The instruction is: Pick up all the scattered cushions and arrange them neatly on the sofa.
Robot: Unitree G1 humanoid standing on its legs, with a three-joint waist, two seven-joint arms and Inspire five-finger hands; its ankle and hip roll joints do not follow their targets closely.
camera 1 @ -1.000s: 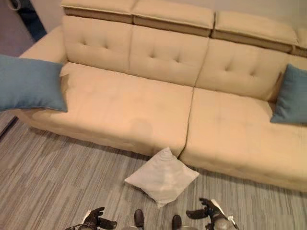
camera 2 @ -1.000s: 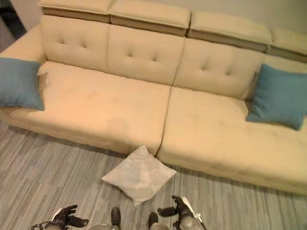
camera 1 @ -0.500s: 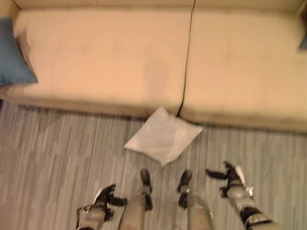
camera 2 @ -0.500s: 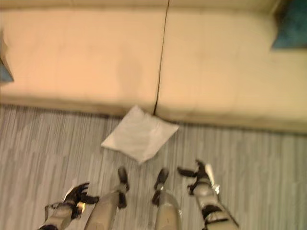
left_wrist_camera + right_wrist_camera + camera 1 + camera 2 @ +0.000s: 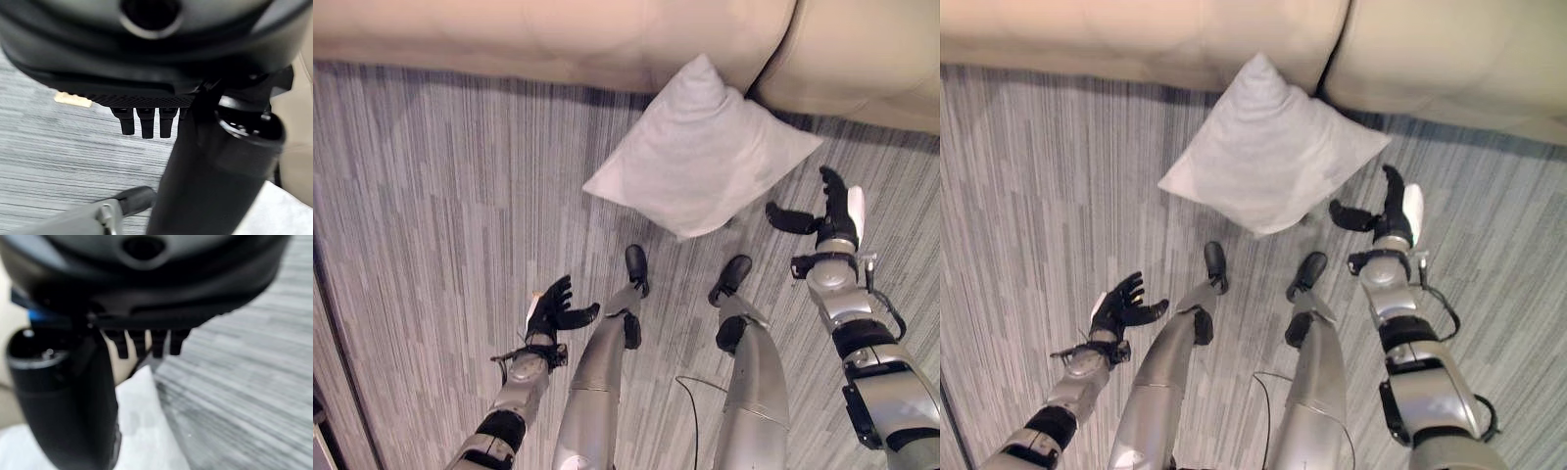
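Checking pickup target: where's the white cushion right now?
In the eye views the white cushion lies on the striped carpet, one corner against the sofa base; right hand is nearest.

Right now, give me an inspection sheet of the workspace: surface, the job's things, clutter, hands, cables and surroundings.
Surface: grey striped carpet.
Job's things: white cushion lies on the carpet, one corner at the sofa base, by the seam between two seat sections.
Clutter: nothing seen.
Hands: left hand open, over the carpet, apart from the cushion; right hand open beside the cushion's right corner, holding nothing.
Cables: thin black cable between my legs.
Surroundings: beige sofa front along the far edge.
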